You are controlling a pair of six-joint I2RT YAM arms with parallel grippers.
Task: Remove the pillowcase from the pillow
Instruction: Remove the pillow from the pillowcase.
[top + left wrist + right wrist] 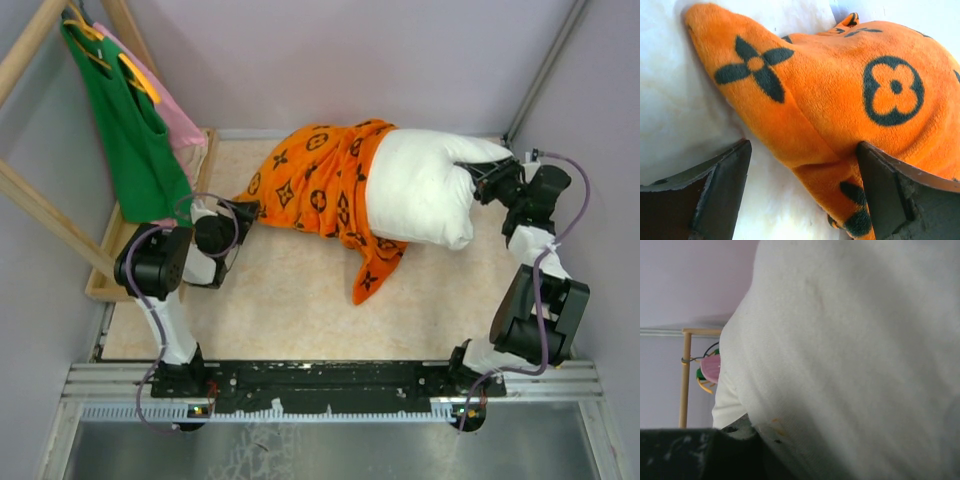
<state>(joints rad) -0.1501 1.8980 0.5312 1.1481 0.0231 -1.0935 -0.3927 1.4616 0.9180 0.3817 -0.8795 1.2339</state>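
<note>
Your worktop (290, 300) is showing a pale, mottled beige surface. One pillowcase (320, 185) is lying across its middle: plush, fleecy orange fabric, crumpled into folds and printed with black flowers, stars and circles. It is still covering the left part of the pillow, and one loose flap is trailing toward the near edge.

One pillow (425, 190) is sticking out of the case's right end. It is plump, plain white and smooth-skinned, and it is tapering to a pointed corner on the right.

Two grippers are in play. Your left gripper (248, 212) is sitting at the case's left tip. In the left wrist view the gripper (804, 145) is standing wide open. Its two dark, wedge-shaped fingers (725, 190) are flanking a rounded corner of the pillowcase (840, 100) without pinching it. The nap is reading soft and fuzzy there. One four-petal motif and one ringed flower are showing whole.

Your right gripper (488, 178) is clamping the pillow's right corner. In the right wrist view the pillow (850, 350) is filling most of the frame as a fine woven white cloth, pressing against one dark finger at the bottom.

At far left a wooden rack (40, 210) is carrying two garments: one green tank top (130, 130) and one pink garment (180, 125).
</note>
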